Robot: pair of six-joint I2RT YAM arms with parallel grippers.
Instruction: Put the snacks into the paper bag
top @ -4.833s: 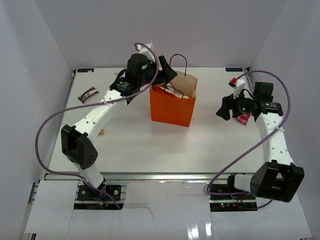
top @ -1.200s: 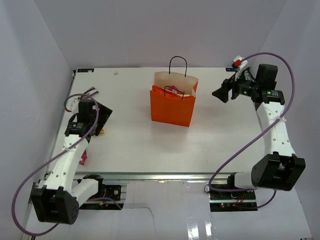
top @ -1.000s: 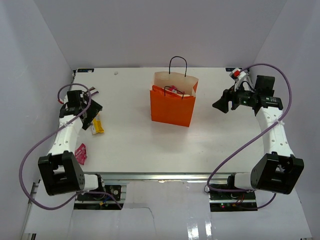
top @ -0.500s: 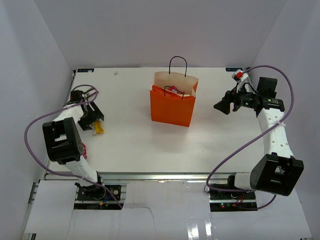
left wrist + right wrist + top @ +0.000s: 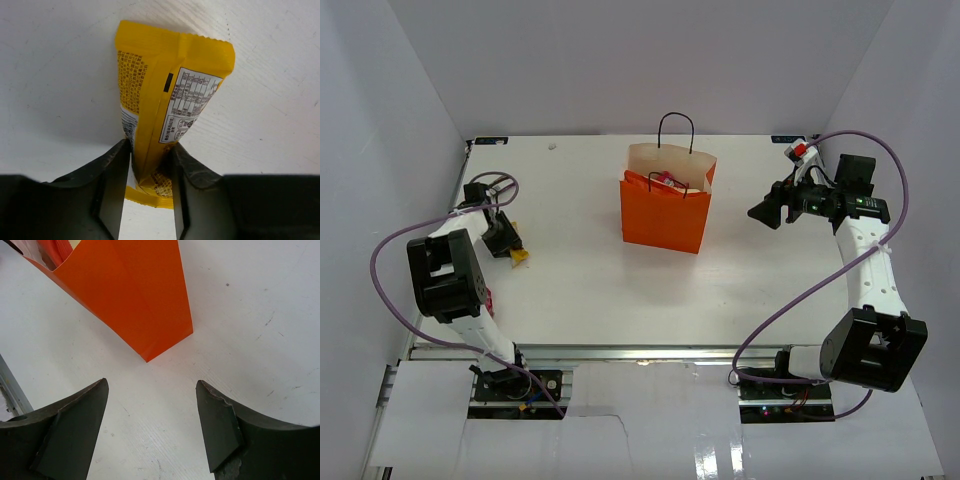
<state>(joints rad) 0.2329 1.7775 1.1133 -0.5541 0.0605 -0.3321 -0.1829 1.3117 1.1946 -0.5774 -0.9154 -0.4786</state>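
Narrowed from wide to a pinch over the last half second: left gripper, now clamped on the near end of a yellow packet, one finger pressed to each side. Packet lying on the white table, printed back and seam upward, well to the left of the paper bag and a little nearer the arm bases than it. Left arm folded back tight on itself, having come down and across from the bag. No change on the other side: right gripper hanging well to the right of the bag, spread wide with nothing between the fingers, pointed toward the bag's lower corner. Bag upright and orange, mouth open, pale inside, in the same spot as before. Showing in its mouth, something red-orange and a bit of pink; no telling how many snacks inside. Far left of the bag and nearer the bases than the yellow packet, a sliver of pink packet peeping out from behind the left arm, mostly hidden.
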